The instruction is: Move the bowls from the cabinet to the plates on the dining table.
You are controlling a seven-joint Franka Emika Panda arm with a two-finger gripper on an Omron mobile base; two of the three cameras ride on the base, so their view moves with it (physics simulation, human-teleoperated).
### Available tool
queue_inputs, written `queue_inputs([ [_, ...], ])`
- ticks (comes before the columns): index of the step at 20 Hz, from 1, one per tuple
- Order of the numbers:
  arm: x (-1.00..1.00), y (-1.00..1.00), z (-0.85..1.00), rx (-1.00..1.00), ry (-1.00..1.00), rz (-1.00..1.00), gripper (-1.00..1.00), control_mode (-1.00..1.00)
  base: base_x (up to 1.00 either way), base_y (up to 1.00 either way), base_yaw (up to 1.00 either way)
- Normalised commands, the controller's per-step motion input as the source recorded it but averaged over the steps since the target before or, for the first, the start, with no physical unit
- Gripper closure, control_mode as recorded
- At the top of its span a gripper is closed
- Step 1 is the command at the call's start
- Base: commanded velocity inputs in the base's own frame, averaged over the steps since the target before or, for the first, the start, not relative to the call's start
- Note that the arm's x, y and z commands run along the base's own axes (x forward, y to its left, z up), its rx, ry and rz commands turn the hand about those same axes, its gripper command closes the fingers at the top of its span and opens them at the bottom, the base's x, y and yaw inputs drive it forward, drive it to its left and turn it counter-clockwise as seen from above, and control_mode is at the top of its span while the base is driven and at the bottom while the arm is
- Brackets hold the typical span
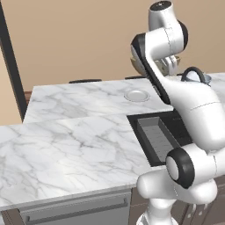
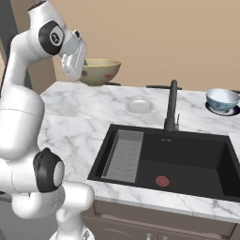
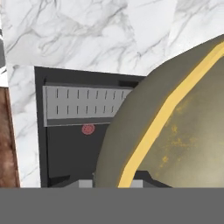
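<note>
My arm (image 1: 193,110): glossy white rounded shells, black joint rings, grey caps; thick white base column.

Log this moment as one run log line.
gripper: shut on olive bowl, carried above table | patterned bowl: on black-rimmed plate | pale plate: bare

Gripper (image 2: 83,65) fingertips hidden behind olive-tan bowl (image 2: 100,71) rim, so grip hard to see. In left base view, arm covers most of that bowl (image 1: 139,65) and most of faucet (image 1: 193,72). Black-rimmed plate (image 2: 229,111) under white-and-blue bowl (image 2: 222,99) cut off by right edge. Olive-tan bowl (image 3: 175,131) cut off in hand view.
</note>
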Motion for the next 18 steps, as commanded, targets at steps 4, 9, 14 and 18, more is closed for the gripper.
queue_inputs([
  [4, 0.68, 0.00, -0.19, 0.03, 0.00, -0.07, 1.00, -1.00, 0.00, 0.00, 0.00],
  [9, 0.57, 0.00, -0.28, 0.00, -0.03, -0.06, 1.00, -1.00, 0.00, 0.00, 0.00],
  [14, 0.46, 0.00, -0.25, 0.00, -0.05, -0.04, 1.00, -1.00, 0.00, 0.00, 0.00],
  [18, 0.39, 0.00, -0.21, 0.01, -0.02, -0.02, 1.00, -1.00, 0.00, 0.00, 0.00],
])
